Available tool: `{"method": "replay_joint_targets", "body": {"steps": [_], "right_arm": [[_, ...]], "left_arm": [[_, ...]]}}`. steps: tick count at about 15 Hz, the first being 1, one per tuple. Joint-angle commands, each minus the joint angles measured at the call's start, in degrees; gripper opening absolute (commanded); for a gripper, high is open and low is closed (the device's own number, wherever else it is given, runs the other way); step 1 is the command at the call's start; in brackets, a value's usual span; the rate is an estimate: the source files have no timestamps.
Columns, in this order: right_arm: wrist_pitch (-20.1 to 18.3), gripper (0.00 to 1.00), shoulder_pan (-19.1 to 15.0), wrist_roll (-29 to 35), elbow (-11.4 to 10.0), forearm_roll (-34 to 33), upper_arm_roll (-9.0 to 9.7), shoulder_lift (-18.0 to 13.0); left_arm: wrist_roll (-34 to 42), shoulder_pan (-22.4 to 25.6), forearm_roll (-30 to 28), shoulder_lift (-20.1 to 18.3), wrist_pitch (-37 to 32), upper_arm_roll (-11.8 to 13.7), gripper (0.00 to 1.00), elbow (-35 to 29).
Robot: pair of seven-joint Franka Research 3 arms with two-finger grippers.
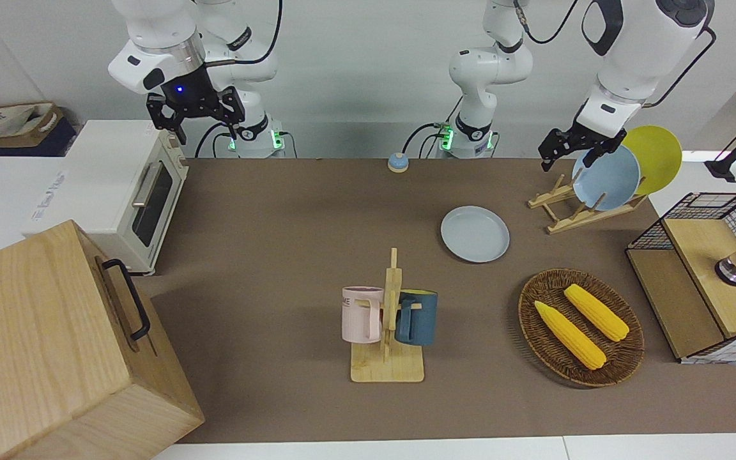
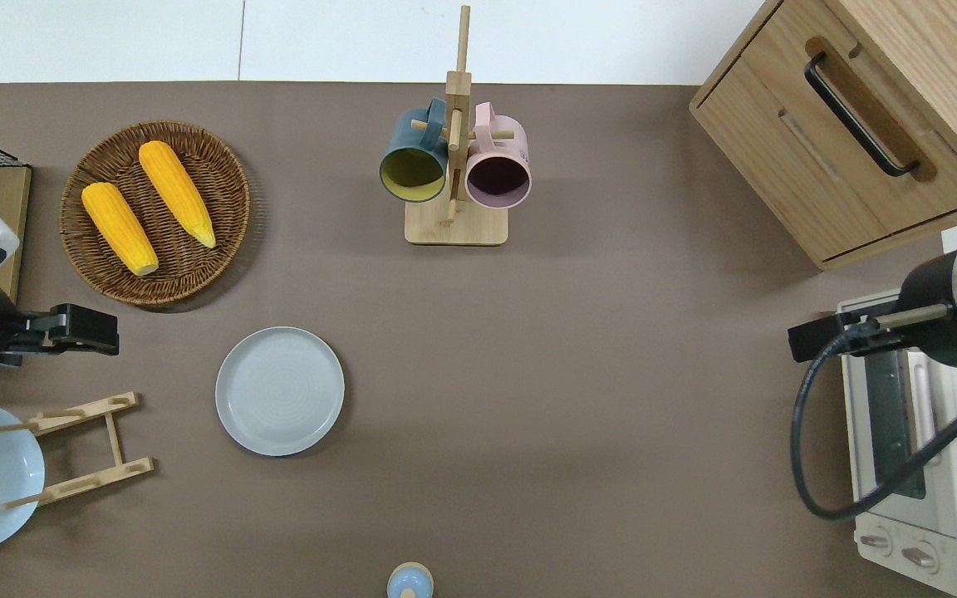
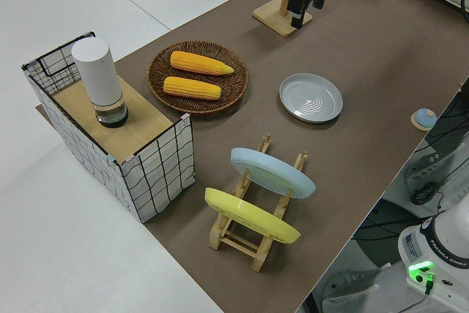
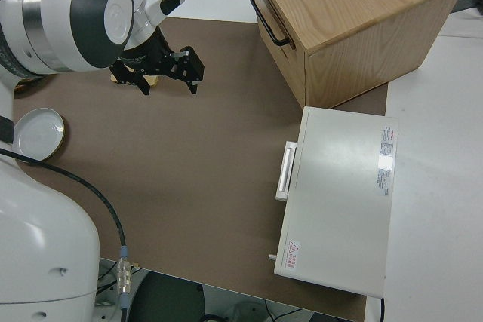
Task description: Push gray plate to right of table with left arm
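Mugs [image 1: 388,314] on the stand sit near the gray plate [image 1: 475,234]; left fingers [image 1: 567,151], spread open and empty, could knock the rack [image 1: 582,207].

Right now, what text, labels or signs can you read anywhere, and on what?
"FRANKA EMIKA": on the arm base in the left side view.
"ME": on the pink mug; any further letters are hidden.
Red warning triangle sticker on the toaster oven: its print is too small to read.
White label on the oven's top: too small to read.
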Motion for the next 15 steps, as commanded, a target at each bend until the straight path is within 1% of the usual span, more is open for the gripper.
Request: {"method": "replay_joint_targets", "body": {"steps": [1,12,14,15], "right_arm": [[-0.9,0.983,-1.1,0.7,0.5,0.3,0.96,-0.2],[-0.9,0.983,-1.1,0.7,0.5,0.2,0.87,-0.2],[-0.9,0.983,-1.1,0.7,0.5,0.3,0.87,-0.2],[-0.9,0.983,-1.1,0.7,0.5,0.3,0.87,-0.2]], "left_arm": [[-0.4,-0.5,-0.3,-0.6,0.0,0.0,1.0,-0.2],[-0.4,-0.1,-0.4,-0.8,-0.5,0.0,1.0,-0.6],[-0.3,0.0,-0.5,-2.8,1.0,0.4,1.0,-4.9],[-0.3,0.1,-0.6,-4.4,3.3,0.5,1.0,-8.3]]}}
